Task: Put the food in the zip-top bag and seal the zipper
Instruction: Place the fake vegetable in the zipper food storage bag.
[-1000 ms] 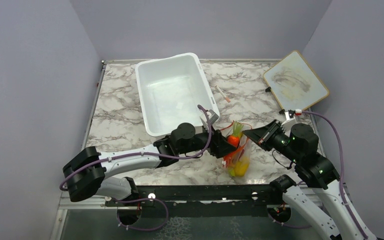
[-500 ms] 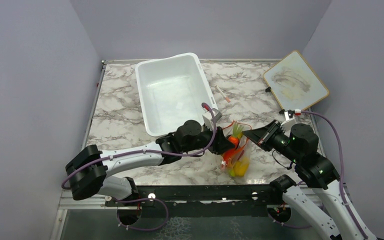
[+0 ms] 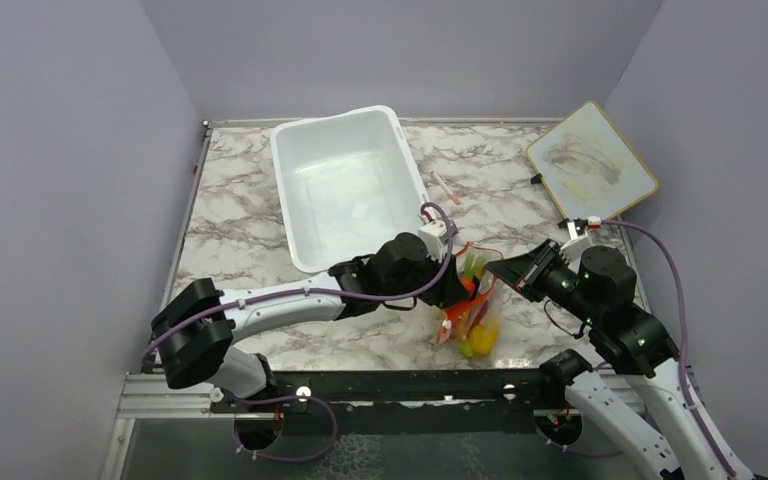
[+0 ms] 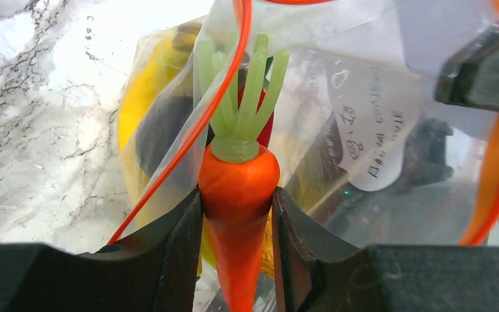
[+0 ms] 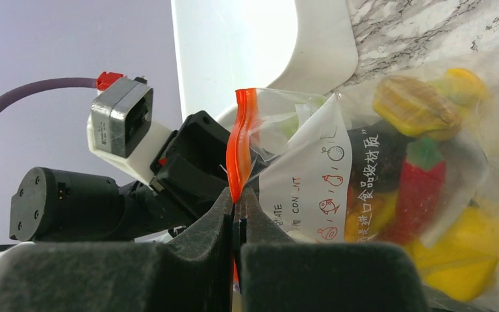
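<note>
- Left gripper [image 4: 236,224]: fingers clamped on the carrot [image 4: 238,175], whose green top is at the zip-top bag [image 4: 364,84] mouth.
- Right gripper [image 5: 236,211]: fingers pinching the zipper [image 5: 241,140], holding the rim upright.

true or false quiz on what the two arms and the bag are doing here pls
1. The left pincer grips the carrot, green top toward the zip-top bag. True.
2. The right pincer is open, clear of the bag. False: it is shut on the zipper.
3. The bag holds no food. False: yellow foods lie inside.
4. The whiteboard lies at the table's far right corner. True.
</note>
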### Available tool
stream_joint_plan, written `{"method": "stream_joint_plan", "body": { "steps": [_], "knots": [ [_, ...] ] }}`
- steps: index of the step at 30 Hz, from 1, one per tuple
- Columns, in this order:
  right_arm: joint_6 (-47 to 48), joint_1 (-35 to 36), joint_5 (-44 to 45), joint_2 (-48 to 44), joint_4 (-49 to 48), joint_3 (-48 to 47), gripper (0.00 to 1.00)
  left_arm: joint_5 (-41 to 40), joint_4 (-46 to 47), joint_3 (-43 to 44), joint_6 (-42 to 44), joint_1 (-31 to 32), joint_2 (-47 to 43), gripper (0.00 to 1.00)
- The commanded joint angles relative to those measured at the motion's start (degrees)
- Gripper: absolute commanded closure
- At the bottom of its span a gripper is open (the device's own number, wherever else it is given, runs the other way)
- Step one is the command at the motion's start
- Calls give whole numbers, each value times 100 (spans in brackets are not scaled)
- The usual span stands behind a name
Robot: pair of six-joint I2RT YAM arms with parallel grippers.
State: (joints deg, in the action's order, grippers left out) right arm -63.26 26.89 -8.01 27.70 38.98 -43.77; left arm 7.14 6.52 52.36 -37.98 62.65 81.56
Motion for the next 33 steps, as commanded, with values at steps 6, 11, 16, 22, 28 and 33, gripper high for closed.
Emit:
{"method": "stream_joint_plan", "body": {
  "steps": [6,11,16,22,28,33],
  "knots": [
    [99,-9,-22,-21,-363,17,99,-27,-402,441,-37,28,86,45],
    [66,-9,47,15,-370,-31,99,-45,-401,528,51,23,-251,39],
    [-123,-9,193,-54,-364,-55,99,-73,-165,407,99,27,-730,30],
    [-384,-9,446,-161,-212,-61,99,-185,404,-6,159,23,-1349,1],
    [-751,-9,616,-264,-258,35,99,92,727,-332,217,27,-1697,7],
    [-936,-9,813,-268,-244,27,99,181,590,-530,418,28,-1939,28]
  ]
}}
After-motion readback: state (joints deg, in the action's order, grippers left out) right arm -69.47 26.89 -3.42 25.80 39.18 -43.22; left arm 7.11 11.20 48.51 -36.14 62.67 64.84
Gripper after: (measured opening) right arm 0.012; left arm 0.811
